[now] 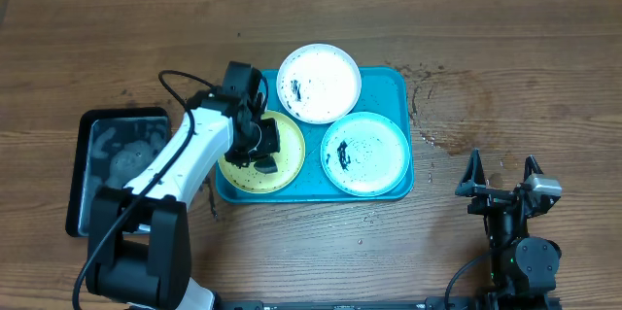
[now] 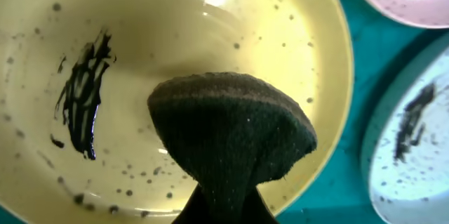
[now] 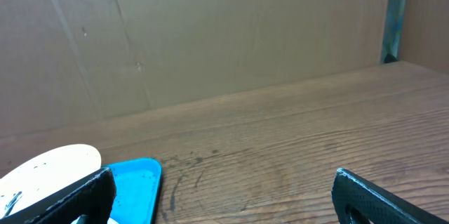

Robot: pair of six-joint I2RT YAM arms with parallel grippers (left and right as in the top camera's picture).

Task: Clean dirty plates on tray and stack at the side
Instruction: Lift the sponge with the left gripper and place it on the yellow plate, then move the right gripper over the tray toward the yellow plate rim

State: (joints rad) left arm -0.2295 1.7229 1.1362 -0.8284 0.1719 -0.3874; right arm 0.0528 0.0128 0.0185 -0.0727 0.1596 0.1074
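The turquoise tray (image 1: 396, 85) holds three dirty plates: the white plate (image 1: 319, 82) at the back, the light blue plate (image 1: 365, 155) at the right, the yellow-green plate (image 1: 238, 176) at the left. My left gripper (image 1: 262, 150) is over the yellow-green plate, shut on a dark sponge. A dark smear (image 2: 83, 94) and specks lie on that plate. My right gripper (image 1: 502, 182) is open and empty over the table, right of the tray (image 3: 137, 182).
A black tray (image 1: 86, 155) with soapy water (image 1: 121, 155) lies at the left. Dark stains mark the wood (image 1: 432, 106) right of the turquoise tray. A cardboard wall (image 3: 210, 34) stands behind the table.
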